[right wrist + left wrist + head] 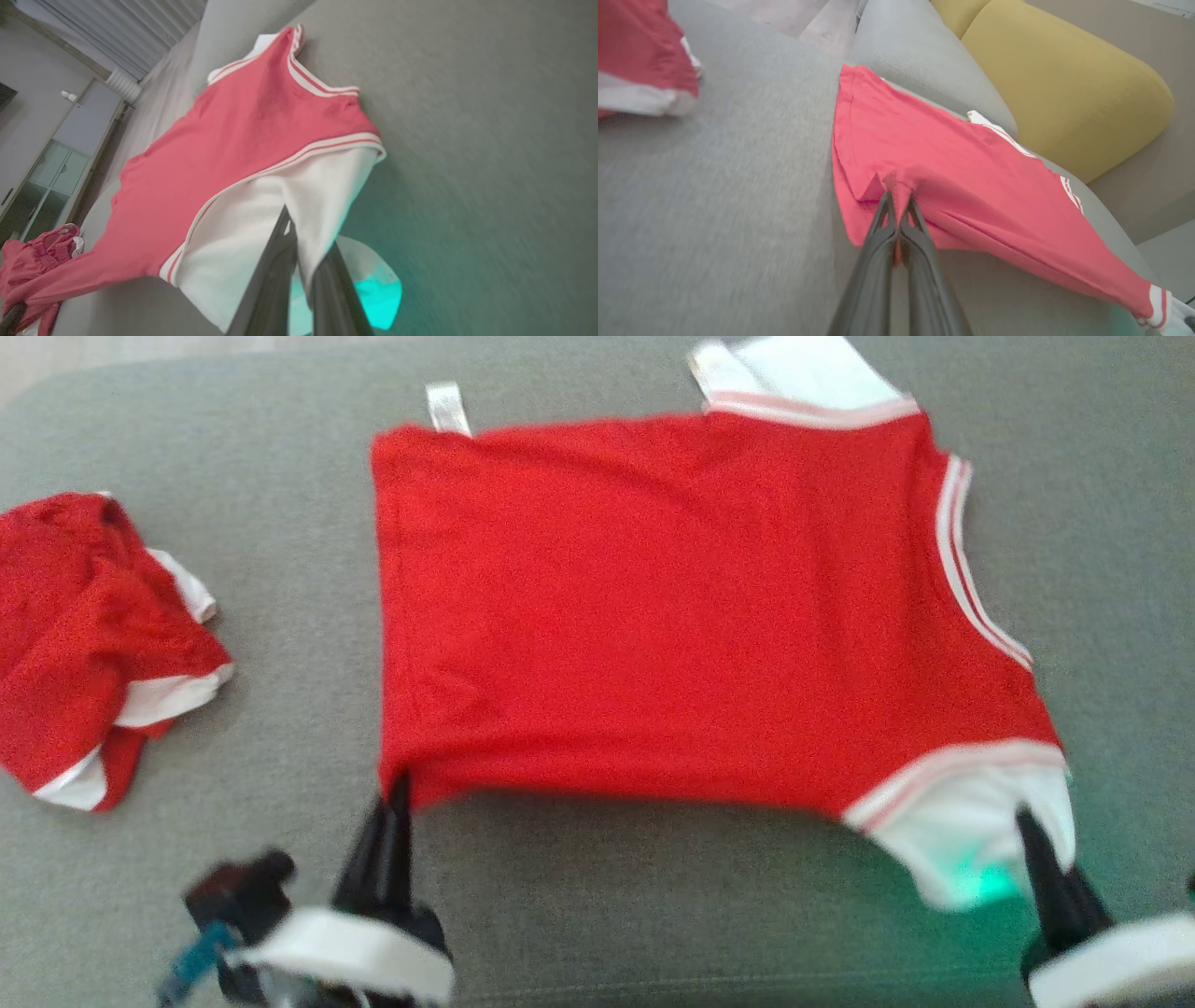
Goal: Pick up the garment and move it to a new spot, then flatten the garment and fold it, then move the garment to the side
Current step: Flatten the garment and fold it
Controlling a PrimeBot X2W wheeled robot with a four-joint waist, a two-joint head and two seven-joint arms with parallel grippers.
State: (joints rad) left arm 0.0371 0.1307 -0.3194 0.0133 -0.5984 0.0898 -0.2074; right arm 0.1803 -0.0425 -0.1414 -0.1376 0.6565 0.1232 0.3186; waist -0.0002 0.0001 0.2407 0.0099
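Our left tool (400,789) grips the rectangular red garment (653,616) at its hem corner. Our right tool (1024,819) clamps its white sleeve (962,835).

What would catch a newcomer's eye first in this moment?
A red shirt lies spread on the grey sofa cushion, its near edge pinched at both ends: left tool on the hem corner, right tool on the white sleeve. A crumpled red garment sits at the left.

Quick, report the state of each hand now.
Left hand: closed, gripping a hem corner of the red shirt.
Right hand: closed, gripping its white sleeve.
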